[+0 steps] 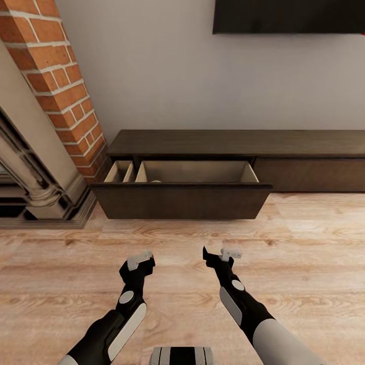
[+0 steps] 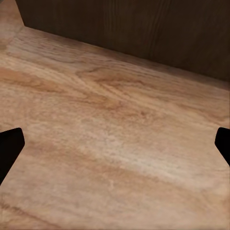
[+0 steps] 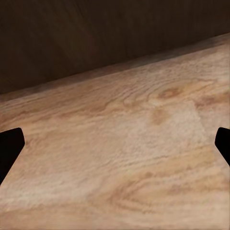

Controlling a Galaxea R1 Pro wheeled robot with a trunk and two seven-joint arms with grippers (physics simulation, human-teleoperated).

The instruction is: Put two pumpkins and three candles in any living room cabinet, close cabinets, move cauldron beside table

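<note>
Floor (image 1: 284, 238): light wood planks, with the brick fireplace (image 1: 56, 86) at one side.
Cabinet (image 1: 304, 144): low and dark, by the wall. Its left drawer (image 1: 182, 202) is pulled out, with something pale peeking up inside, too hidden to name.
Left end effector (image 1: 138, 264): wide open, holding nothing.
Right end effector (image 1: 219, 253): wide open, holding nothing.
Still to do: shut the drawer; the rest cannot be judged.

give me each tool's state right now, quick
left tool: open, holding nothing, above the floor.
right tool: open, holding nothing, facing the cabinet.
</note>
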